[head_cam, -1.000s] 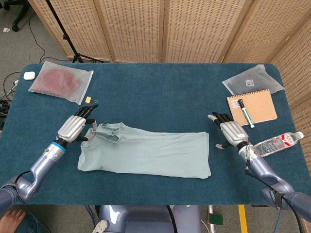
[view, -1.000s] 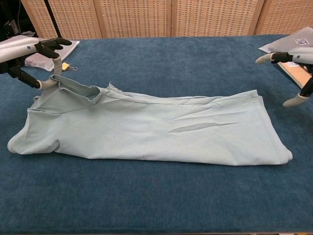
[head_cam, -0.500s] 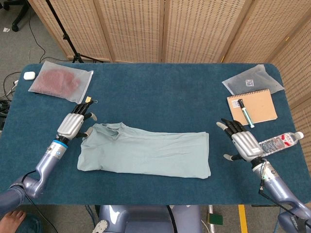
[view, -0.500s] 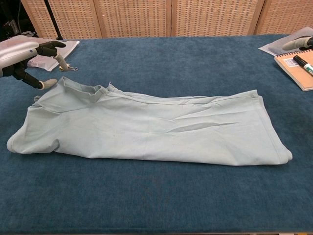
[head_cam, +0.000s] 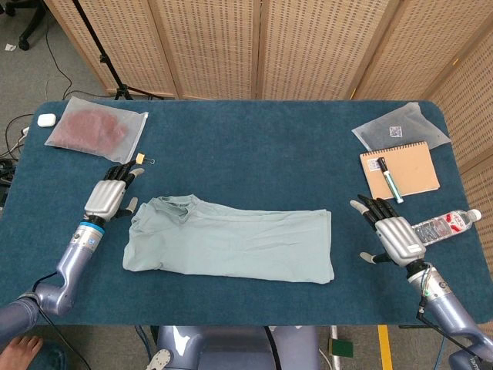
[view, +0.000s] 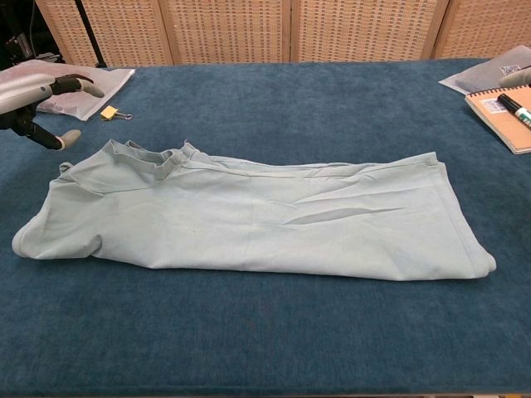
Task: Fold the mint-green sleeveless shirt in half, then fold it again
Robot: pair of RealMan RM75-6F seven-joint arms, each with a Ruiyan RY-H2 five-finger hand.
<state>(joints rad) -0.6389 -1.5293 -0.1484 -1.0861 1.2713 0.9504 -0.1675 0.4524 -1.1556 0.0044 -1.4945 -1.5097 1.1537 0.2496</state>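
Observation:
The mint-green sleeveless shirt (head_cam: 231, 245) (view: 249, 215) lies flat on the blue table, folded lengthwise, collar end at the left and hem at the right. My left hand (head_cam: 108, 196) (view: 37, 95) hovers just left of the collar, fingers spread, holding nothing and clear of the cloth. Off the hem end, my right hand (head_cam: 394, 233) is also empty with its fingers apart; the chest view shows only a fingertip of it.
A bag with red contents (head_cam: 96, 129) lies at the back left, with a small yellow binder clip (head_cam: 141, 159) (view: 109, 112) near my left hand. At the right are a brown notebook (head_cam: 399, 169) with a marker (head_cam: 387, 179), a clear bag (head_cam: 399, 127) and a water bottle (head_cam: 439, 227).
My left hand has let go of the collar and drawn back to the left; the collar has dropped flat. My right hand has pulled away from the hem toward the front right.

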